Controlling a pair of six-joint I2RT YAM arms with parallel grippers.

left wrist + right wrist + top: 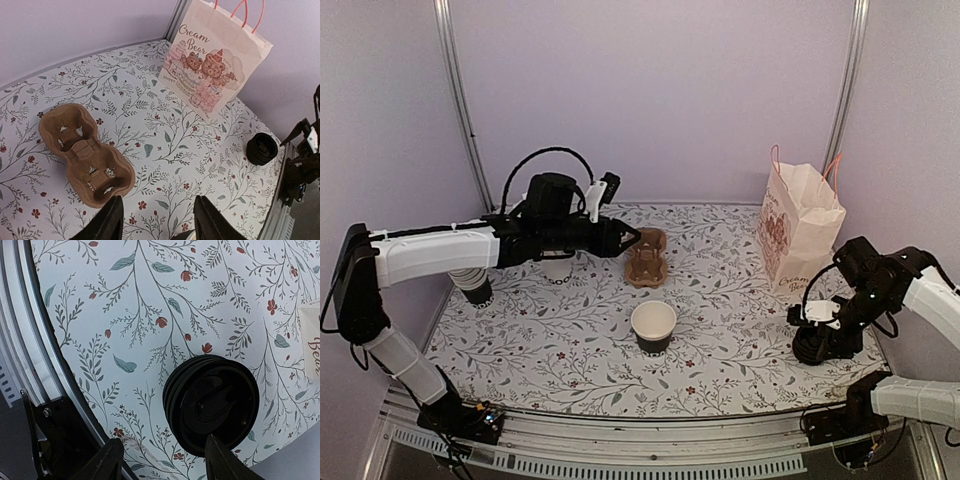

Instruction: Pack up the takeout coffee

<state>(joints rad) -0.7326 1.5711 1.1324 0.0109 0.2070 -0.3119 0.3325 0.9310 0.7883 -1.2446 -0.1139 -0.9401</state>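
The takeout coffee is in view, still without a lid: no capped cup shows. The lidless black cup (653, 326) with a white inside stands mid-table. My left gripper (628, 240) (159, 220) is open and empty, hovering beside the brown two-cup cardboard carrier (645, 257) (85, 155). My right gripper (819, 333) (165, 462) is open above a low stack of black lids (812, 350) (212, 402). The stack lies toward its right finger (225, 460), and nothing is held.
A "Cream Bear" paper bag (798, 228) (215, 60) stands upright at the back right. A stack of black cups (475, 286) sits at the left edge, with a white container (558, 268) under the left arm. The table's metal rim (30, 340) runs close to the lids.
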